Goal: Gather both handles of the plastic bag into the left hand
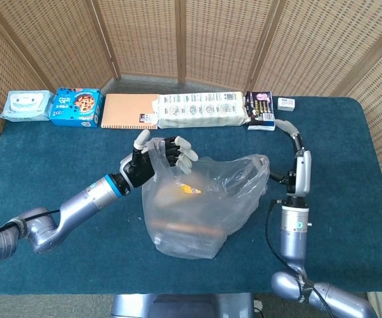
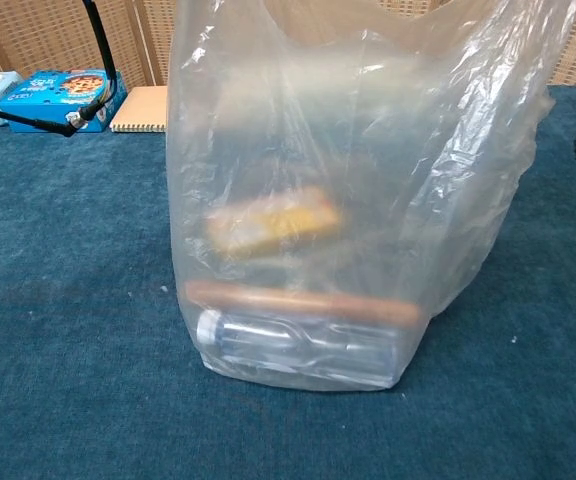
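Observation:
The clear plastic bag (image 1: 197, 205) stands mid-table, its mouth stretched wide between my two hands. My left hand (image 1: 156, 158) holds the bag's left handle, the plastic looped across the half-open hand. My right hand (image 1: 297, 162), seen edge-on, holds the right handle where the top corner (image 1: 264, 163) pulls taut towards it. In the chest view the bag (image 2: 368, 150) fills the middle of the frame and neither hand shows. Inside lie a clear bottle (image 2: 298, 350), a brown stick (image 2: 308, 303) and a yellowish packet (image 2: 273, 222).
Along the table's far edge sit a wipes pack (image 1: 25, 105), a blue box (image 1: 76, 106), an orange notebook (image 1: 130, 110), a long white pack (image 1: 202, 109), a dark packet (image 1: 260, 109) and a small white box (image 1: 286, 103). A wicker screen stands behind.

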`<state>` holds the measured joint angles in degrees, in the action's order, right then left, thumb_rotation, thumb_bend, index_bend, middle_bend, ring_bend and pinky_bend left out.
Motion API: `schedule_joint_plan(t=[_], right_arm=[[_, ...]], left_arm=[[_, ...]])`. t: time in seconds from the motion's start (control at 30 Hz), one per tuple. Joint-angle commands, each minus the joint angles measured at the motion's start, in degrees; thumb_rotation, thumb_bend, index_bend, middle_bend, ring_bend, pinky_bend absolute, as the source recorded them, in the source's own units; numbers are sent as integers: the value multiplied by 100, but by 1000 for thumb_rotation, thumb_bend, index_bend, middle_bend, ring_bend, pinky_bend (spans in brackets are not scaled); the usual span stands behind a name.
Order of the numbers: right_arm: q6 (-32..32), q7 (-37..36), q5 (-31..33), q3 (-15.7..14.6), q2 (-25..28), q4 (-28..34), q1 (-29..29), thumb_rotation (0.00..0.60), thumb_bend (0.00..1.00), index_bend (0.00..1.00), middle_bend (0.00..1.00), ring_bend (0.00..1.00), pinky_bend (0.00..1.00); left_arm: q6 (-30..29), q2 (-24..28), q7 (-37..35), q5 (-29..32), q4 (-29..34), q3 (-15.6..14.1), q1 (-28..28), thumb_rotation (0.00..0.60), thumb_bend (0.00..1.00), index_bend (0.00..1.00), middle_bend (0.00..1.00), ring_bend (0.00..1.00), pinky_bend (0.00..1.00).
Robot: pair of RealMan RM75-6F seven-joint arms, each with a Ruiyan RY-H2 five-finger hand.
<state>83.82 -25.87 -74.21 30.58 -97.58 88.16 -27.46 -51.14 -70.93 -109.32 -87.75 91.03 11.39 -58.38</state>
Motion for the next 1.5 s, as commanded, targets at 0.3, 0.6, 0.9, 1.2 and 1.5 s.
schedule_joint_plan(t=[0.3,0.6,0.9,1.2,1.5], right_arm=[[-115,35,237,230,257,383,-86,600,59,214,207,119,122],[-100,96,258,238,565,878,-1,600,52,192,183,96,110],[-214,367,313,296,941,1520,-16,600,49,179,166,78,98],[-174,644,331,308,1197,1997,-7,600,48,176,160,68,93],[-175,993,408,365,1358,2322,-112,600,47,176,157,61,88]], left_arm=[[84,29,658,141,-1,12,52,0,118,376,402,424,361],[134,-11,731,127,-16,74,26,0,119,377,401,423,346],[207,0,830,36,-16,110,-64,0,117,376,402,389,298],[338,-58,902,-4,-52,91,-170,0,116,376,401,363,281],[372,-109,848,-112,-52,100,-303,0,108,377,401,351,274]])
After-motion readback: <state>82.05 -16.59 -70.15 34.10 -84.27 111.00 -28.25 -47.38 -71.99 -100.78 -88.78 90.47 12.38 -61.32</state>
